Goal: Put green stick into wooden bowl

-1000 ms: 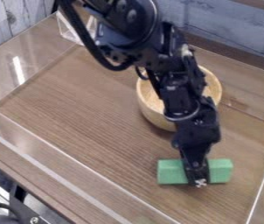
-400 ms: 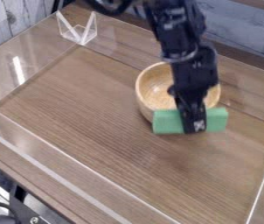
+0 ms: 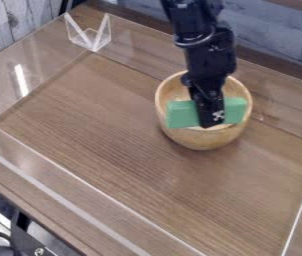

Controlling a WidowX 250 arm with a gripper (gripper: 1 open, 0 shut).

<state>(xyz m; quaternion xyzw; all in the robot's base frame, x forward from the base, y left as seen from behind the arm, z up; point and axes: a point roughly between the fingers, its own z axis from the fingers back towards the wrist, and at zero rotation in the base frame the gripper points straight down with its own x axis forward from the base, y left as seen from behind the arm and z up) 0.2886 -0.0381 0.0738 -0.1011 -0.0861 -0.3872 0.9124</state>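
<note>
The wooden bowl (image 3: 177, 131) is a round tan bowl with thick walls, sitting right of the table's middle. Over its hollow hangs the green stick (image 3: 187, 113), a flat bright green block, tilted and roughly level with the rim. My gripper (image 3: 210, 111) reaches down from the black arm at the top of the view and is shut on the green stick. Its fingers cover the block's middle. Whether the block touches the bowl's floor is hidden.
The wooden tabletop (image 3: 100, 130) is fenced by clear acrylic walls (image 3: 20, 80) on the left and front. A small clear triangular stand (image 3: 87, 35) sits at the back left. A tiled wall runs behind.
The gripper lifted the green stick off the table near the front right, carried it back and up, and now holds it over the bowl's hollow.
</note>
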